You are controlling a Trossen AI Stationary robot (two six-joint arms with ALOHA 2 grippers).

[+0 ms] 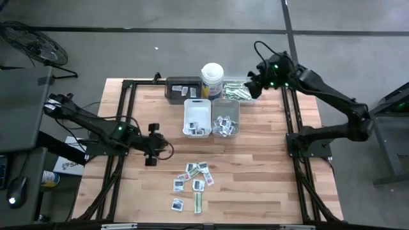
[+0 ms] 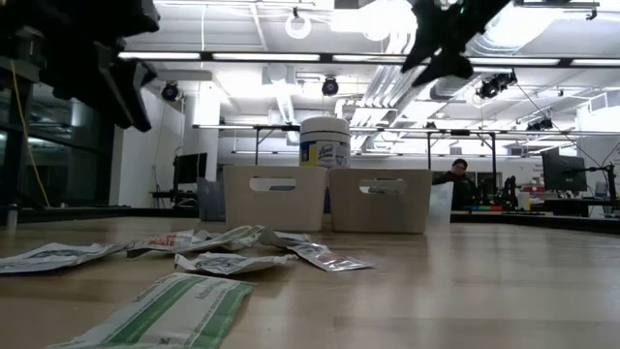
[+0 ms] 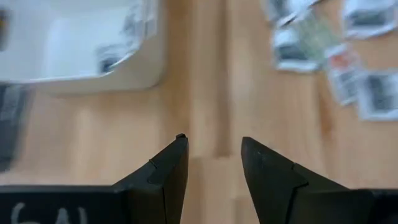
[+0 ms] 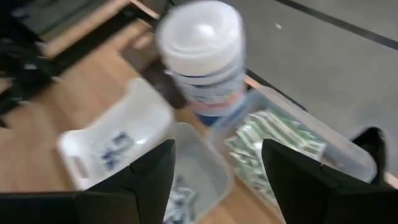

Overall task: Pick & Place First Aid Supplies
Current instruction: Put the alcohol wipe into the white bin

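Pale butcher-block table (image 1: 255,172) standing on a grey floor; black frame rails running down both sides. Low view looking into a bright hall behind: ceiling strip lights, monitors, a person (image 2: 458,180) sitting far back.

Left gripper (image 1: 152,144) hanging over bare wood left of the table's middle, fingers (image 3: 168,171) parted with nothing between them. Loose supplies (image 1: 193,181) lying scattered in front of and to the right of it, well apart from it: squarish white sachets at mixed angles, no common heading. One pale-green strip (image 1: 198,203) lying at the near edge of the scatter, long axis running roughly front to back of the table.

Right gripper (image 1: 253,82) hovering above the clear tray (image 1: 248,97) at the table's far side, jaws standing wide and holding nothing. Green strips (image 4: 273,140) stacked in that tray directly below it, long axes roughly parallel, lying along the tray's length. White canister (image 1: 212,79) just beside the tray; white tray (image 1: 197,117) and grey tray (image 1: 225,117) nearer the middle, both holding sachets; dark tray (image 1: 181,89) sitting left of the canister.
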